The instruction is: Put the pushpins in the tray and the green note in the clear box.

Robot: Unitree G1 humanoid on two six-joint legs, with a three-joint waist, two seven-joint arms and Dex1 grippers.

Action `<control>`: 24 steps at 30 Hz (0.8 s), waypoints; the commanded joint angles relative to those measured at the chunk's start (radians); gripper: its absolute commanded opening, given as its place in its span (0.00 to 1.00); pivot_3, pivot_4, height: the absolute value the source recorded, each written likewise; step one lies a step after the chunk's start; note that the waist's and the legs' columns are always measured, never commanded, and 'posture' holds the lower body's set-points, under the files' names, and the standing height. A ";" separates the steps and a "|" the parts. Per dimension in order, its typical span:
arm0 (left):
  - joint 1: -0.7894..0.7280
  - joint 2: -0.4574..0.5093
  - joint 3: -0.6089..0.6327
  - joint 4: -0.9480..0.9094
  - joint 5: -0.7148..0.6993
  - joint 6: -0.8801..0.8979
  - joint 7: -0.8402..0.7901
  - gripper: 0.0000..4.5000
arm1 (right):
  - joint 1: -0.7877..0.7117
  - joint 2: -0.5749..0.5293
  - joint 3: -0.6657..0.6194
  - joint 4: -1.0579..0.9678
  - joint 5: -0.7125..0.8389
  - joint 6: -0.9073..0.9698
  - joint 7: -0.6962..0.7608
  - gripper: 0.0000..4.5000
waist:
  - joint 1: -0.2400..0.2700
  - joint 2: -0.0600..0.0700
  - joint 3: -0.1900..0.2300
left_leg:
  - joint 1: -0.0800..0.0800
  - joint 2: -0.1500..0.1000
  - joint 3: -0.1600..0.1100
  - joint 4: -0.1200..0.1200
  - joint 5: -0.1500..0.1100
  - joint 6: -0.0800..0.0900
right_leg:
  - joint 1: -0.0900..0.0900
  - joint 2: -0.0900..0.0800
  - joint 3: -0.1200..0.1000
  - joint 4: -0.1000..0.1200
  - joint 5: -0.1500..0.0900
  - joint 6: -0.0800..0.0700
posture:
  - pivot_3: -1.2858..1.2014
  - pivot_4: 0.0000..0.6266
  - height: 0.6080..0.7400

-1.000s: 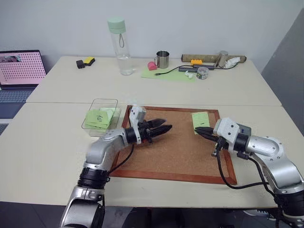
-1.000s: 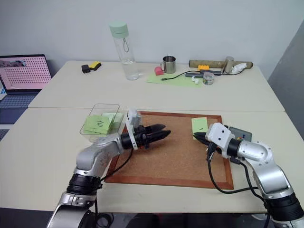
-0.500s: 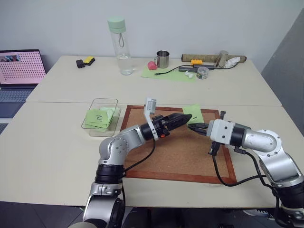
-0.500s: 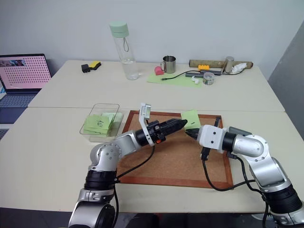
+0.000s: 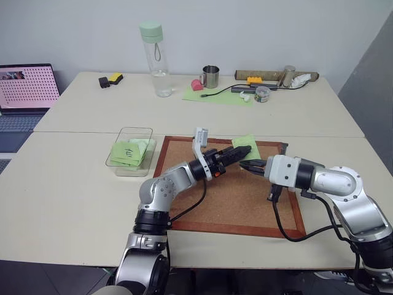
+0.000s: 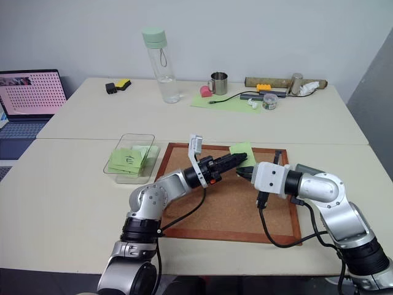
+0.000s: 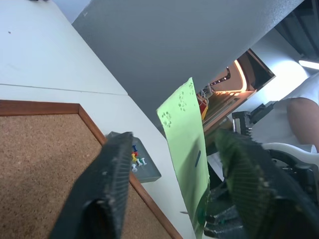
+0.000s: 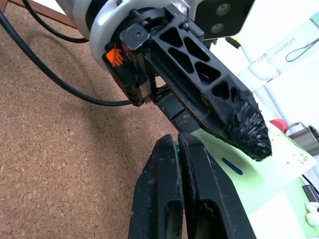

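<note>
The green note (image 5: 246, 144) stands upright above the cork board (image 5: 227, 196), its lower edge pinched in my shut right gripper (image 5: 243, 165). From the left, my left gripper (image 5: 244, 152) reaches in open. In the left wrist view its two fingers (image 7: 115, 169) straddle the green note (image 7: 185, 144) with a gap on each side. The grey tray (image 7: 149, 173) lies just beyond the board's corner with several pushpins (image 7: 135, 158) in it. The clear box (image 5: 136, 129) sits left of the board and holds other green slips.
At the back of the table stand a water bottle (image 5: 156, 58), a metal mug (image 5: 210, 77) and a large pale green sheet (image 5: 216, 96) with cables and small items. A laptop (image 5: 24, 92) is at the far left.
My right gripper lifted the green note off the board's far right corner and carried it left. My left gripper swung right to meet it and now straddles the note.
</note>
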 commanded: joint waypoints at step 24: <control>-0.004 -0.002 -0.046 0.066 0.144 -0.183 0.027 0.00 | -0.006 0.006 -0.075 -0.088 0.065 0.018 -0.023 0.00 | 0.001 0.000 0.000 | 0.000 0.000 0.000 0.000 0.000 0.000 | 0.000 0.000 0.000 0.000 0.000 0.000 | 0.52 0.24 1.00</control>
